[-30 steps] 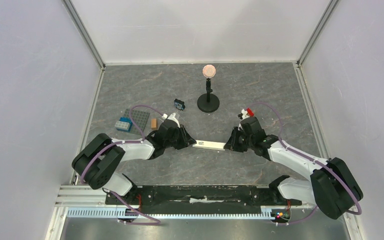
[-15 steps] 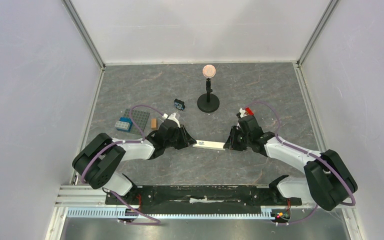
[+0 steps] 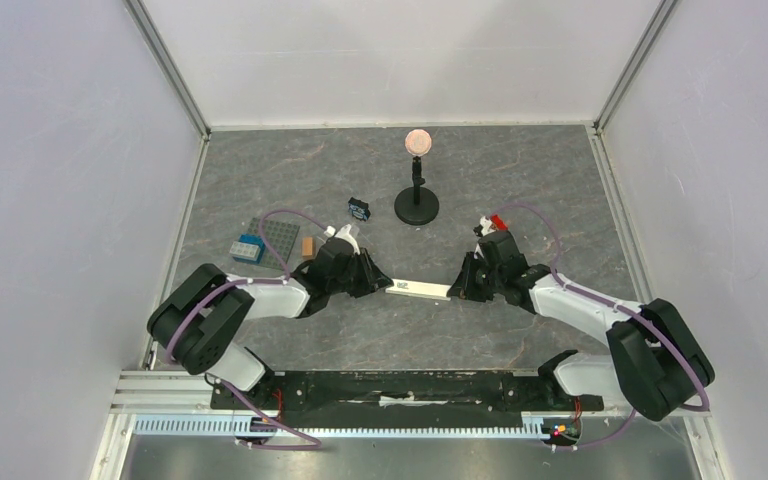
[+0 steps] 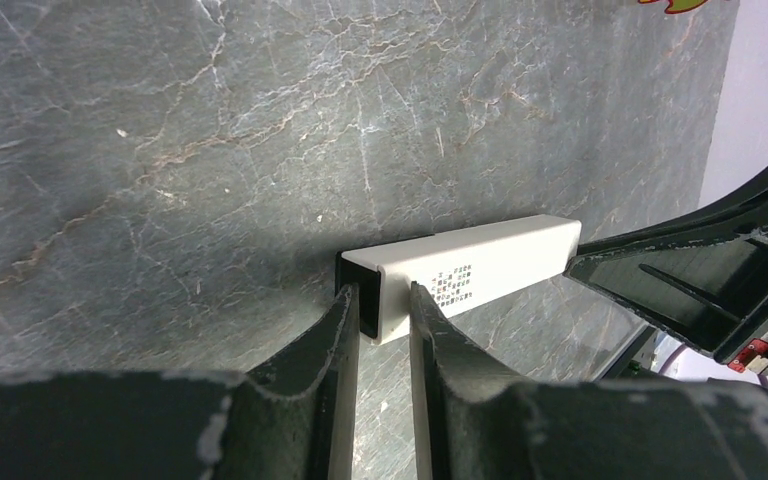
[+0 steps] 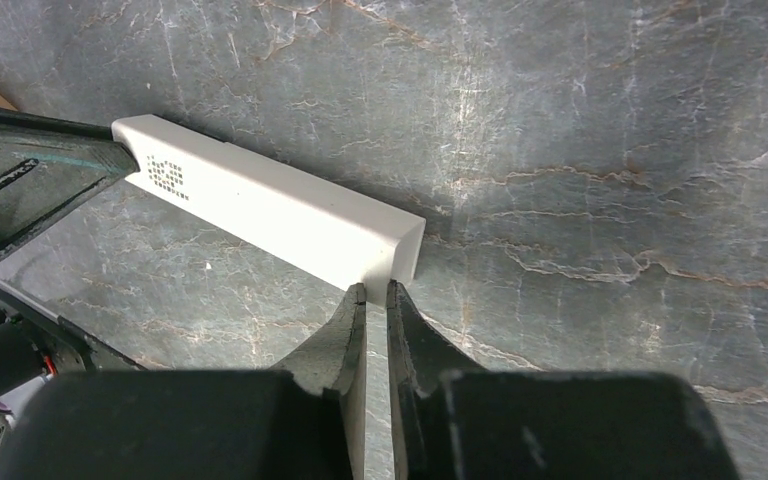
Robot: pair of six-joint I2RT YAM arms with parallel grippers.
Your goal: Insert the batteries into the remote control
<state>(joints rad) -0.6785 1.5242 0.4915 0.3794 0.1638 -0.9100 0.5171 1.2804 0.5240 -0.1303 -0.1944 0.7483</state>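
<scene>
Nearest the bases, both arms are reaching inward over the grey stone-patterned table (image 3: 400, 340) and meeting at the remote control (image 3: 418, 289). It is lying flat between them, roughly mid-table, with its plain white side and a small patch of print facing up. The left gripper (image 4: 382, 297) is straddling the end of the remote on its own side, fingers set narrow with that end between them, so it appears to be pinching it. That end is looking dark from the left wrist, but I cannot tell whether it is an opening. The right gripper (image 5: 375, 292) is sitting at the opposite end with its fingers drawn almost together and the long edge between their tips by the corner. I judge this an early step: the arms are bracing the remote to get at its battery bay, and nothing is loaded. The next move is calling for a firm hold at one end while the other hand works the cover free. The batteries will need finding first, as neither is showing in any view. Farther back a flat orange block (image 3: 308, 246) is lying beside a grey studded plate (image 3: 282, 234) carrying a blue brick (image 3: 248, 248). Beyond them are sitting a small black-and-blue item (image 3: 359, 208) and a black stand (image 3: 417, 207) with a round pinkish top.
</scene>
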